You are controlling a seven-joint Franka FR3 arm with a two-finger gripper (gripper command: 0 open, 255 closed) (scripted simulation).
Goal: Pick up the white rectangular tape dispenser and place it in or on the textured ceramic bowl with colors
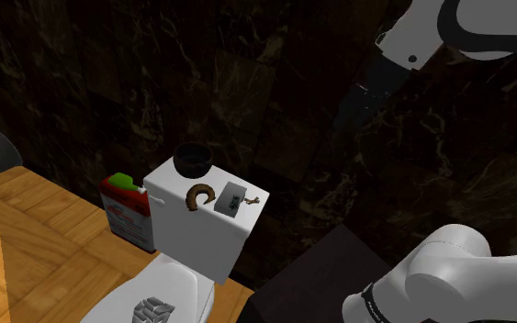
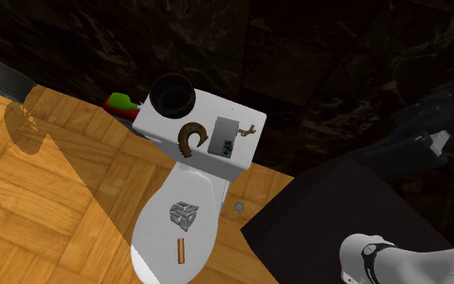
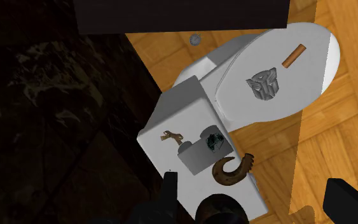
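Note:
The tape dispenser (image 1: 232,200) (image 2: 226,135) (image 3: 199,149) is a pale grey rectangular block lying flat on the white toilet tank lid (image 1: 206,225) (image 2: 217,109) (image 3: 171,108). A dark round bowl (image 1: 193,159) (image 2: 172,95) (image 3: 219,207) stands at the other end of the same lid. My black gripper (image 1: 353,110) (image 2: 402,141) (image 3: 254,181) hangs high above the tank and off to the shoulder view's right, touching nothing. Its fingers (image 3: 170,184) stand wide apart and open, with the bowl and dispenser far below them.
A brown curved piece (image 1: 198,195) (image 2: 191,135) (image 3: 231,170) lies between bowl and dispenser, and a small brown figure (image 2: 249,129) (image 3: 170,135) lies beyond the dispenser. The toilet lid (image 2: 168,234) carries a grey emblem and a brown stick. A red-green box (image 1: 126,206) stands beside the tank. Dark marble wall behind.

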